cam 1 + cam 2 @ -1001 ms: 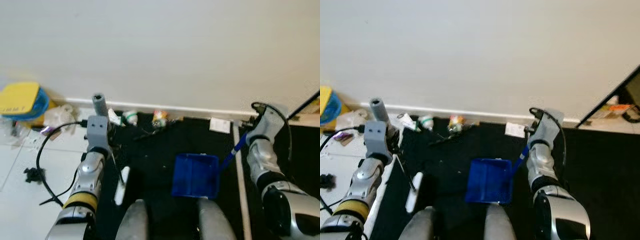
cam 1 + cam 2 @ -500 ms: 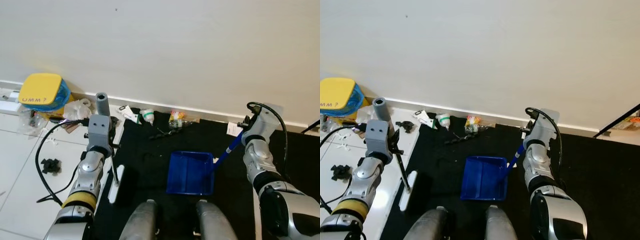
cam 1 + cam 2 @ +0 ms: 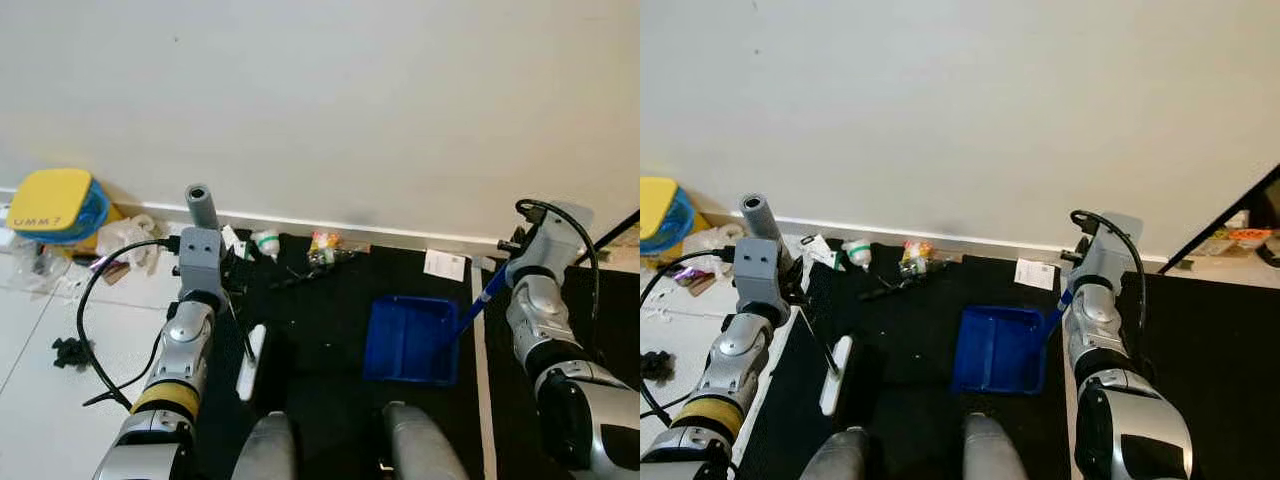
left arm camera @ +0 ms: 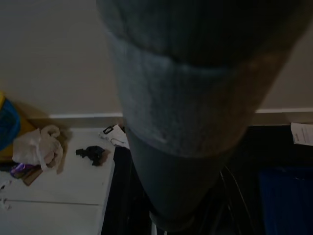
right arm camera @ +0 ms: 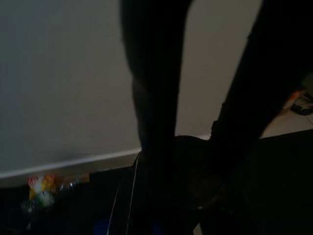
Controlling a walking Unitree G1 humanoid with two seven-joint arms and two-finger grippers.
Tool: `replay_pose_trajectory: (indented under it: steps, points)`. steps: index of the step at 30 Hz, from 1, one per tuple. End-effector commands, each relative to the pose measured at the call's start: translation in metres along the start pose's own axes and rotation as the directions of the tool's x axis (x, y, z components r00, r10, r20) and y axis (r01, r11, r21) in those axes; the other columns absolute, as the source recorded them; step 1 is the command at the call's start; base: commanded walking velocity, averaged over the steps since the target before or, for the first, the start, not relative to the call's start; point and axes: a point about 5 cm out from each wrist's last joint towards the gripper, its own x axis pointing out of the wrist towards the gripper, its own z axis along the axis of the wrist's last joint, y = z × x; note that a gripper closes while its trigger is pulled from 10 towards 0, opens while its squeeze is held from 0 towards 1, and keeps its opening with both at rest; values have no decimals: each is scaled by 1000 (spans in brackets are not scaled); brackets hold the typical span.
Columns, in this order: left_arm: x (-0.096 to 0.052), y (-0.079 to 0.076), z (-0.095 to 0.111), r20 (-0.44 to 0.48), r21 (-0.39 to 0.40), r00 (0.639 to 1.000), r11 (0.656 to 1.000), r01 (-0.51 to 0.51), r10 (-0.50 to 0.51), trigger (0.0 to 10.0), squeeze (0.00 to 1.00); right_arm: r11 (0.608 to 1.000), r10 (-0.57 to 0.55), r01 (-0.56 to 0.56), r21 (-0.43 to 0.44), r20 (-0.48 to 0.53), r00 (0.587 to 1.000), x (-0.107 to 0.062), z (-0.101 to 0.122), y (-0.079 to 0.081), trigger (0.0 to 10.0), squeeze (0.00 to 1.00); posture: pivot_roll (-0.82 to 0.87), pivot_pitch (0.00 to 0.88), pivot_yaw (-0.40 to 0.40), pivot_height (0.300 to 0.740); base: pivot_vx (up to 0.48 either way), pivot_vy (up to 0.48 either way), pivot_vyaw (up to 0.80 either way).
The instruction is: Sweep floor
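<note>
A humanoid robot stands on a black mat (image 3: 320,340) facing a white wall, a tool in each arm. The left gripper (image 3: 205,262) is clamped round a grey broom handle (image 3: 199,207), the white broom head (image 3: 250,362) resting on the mat at 7 o'clock. The right gripper (image 3: 522,262) grips the blue handle of a dustpan (image 3: 412,340), which lies flat at 5 o'clock. Litter (image 3: 322,248) sits along the skirting at 12 o'clock; a yellow-lidded box (image 3: 48,203) at 10 o'clock.

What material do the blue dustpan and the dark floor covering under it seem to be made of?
The blue dustpan looks like moulded plastic: uniform colour, faint sheen, crisp raised rim. The dark floor covering seems a matte black mat or carpet, without reflections; its texture is too fine to tell.
</note>
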Motion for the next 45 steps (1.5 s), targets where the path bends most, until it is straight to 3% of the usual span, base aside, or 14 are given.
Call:
replay_pose_trajectory:
  steps: [1,6,12,20,39,45]
  points:
    - [-1,7,1,12,3,1000,1000,-28,28,10000,0,1000,4,-5,4,66,998,7,18,2,10000,0,40,67,-13,740,0,0,0]
    - [-2,8,1,17,3,999,999,-35,35,10000,0,1000,-14,14,-5,54,998,12,24,-7,10000,0,36,60,-18,740,0,0,0]
    - [1,7,5,24,11,999,1000,-24,24,10000,0,1000,20,-20,11,19,1000,10,17,0,10000,0,40,52,-26,740,0,0,0]
    - [2,8,10,52,22,998,999,-25,24,10000,0,999,38,-38,33,-10,999,5,8,10,10000,0,43,59,-22,740,433,0,0]
    - [2,8,12,63,25,998,999,-24,23,10000,0,999,21,-20,50,-26,999,4,4,7,10000,0,42,68,-19,740,480,0,0]
    - [3,8,12,66,19,997,999,-29,27,10000,0,999,16,-14,50,-32,999,3,2,6,10000,0,43,69,-16,740,156,0,0]
